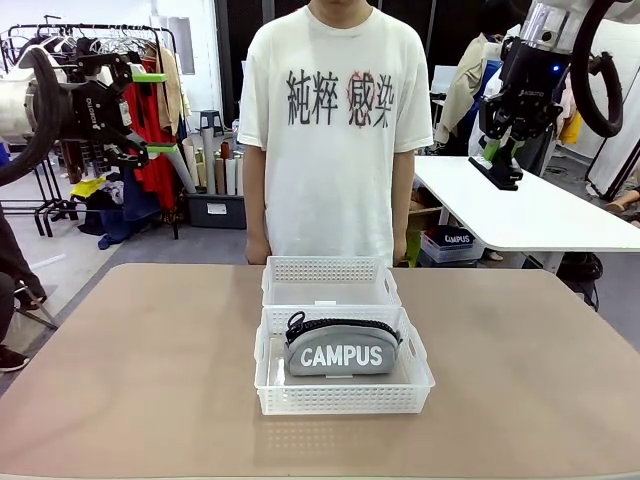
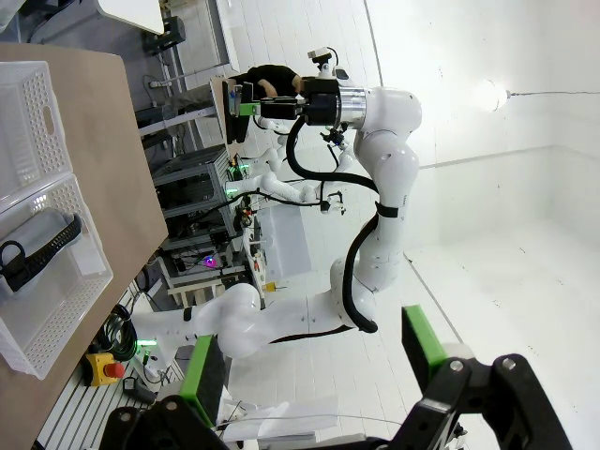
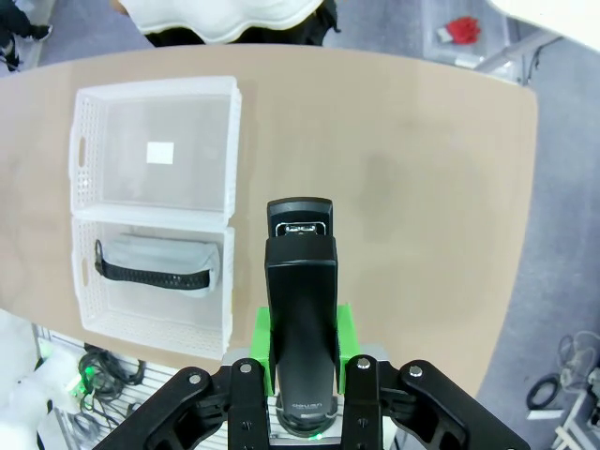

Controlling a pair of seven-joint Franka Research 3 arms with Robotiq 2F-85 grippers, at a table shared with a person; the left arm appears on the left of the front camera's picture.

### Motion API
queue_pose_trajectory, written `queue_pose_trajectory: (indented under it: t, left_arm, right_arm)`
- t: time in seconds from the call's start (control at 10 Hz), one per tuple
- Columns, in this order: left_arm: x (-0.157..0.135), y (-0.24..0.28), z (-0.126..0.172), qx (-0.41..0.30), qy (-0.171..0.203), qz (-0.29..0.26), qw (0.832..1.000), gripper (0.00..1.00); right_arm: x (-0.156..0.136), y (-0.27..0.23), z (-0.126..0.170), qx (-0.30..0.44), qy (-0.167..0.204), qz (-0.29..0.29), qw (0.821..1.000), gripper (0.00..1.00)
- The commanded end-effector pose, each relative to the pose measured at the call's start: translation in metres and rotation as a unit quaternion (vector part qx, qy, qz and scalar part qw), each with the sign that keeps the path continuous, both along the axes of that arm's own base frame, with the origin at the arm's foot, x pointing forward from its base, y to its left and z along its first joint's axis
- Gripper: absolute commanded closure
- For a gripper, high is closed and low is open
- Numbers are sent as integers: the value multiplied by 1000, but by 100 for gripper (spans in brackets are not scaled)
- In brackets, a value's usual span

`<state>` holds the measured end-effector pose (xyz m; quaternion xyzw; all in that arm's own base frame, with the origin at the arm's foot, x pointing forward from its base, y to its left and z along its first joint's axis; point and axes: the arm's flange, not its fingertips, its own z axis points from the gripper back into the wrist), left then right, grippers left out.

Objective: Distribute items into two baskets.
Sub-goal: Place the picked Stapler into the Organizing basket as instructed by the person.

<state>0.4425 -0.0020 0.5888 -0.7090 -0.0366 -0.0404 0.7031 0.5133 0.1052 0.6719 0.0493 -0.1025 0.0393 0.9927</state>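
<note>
White capitals "CAMPUS" are printed on the grey pouch (image 1: 341, 352), which lies low and left of the raised right gripper (image 1: 497, 172). The same word appears on a dark bag (image 1: 455, 240) directly below that gripper. The person's white T-shirt (image 1: 336, 110) carries four large Chinese characters.

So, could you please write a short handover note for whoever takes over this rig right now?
Left claw: open, empty, raised at the table's left.
Right claw: shut on the black stapler, held high at the right.
Grey pouch: lying in the near basket.
Far basket: holds none of the items; a white label lies on its floor.
Done: pouch placed.
Left: probably set the stapler in the far basket, then release.
</note>
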Motion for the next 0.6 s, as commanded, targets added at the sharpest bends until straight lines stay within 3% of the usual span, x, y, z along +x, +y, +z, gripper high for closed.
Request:
queue_pose_trajectory:
  t: [0.0, 0.5]
  left_arm:
    - [-1, 0, 1, -2, -1, -2, 1000, 0]
    - [-1, 0, 1, -2, -1, -2, 1000, 0]
  right_arm:
    - [-3, 0, 4, 0, -3, 0, 1000, 100]
    - [-3, 0, 4, 0, -3, 0, 1000, 100]
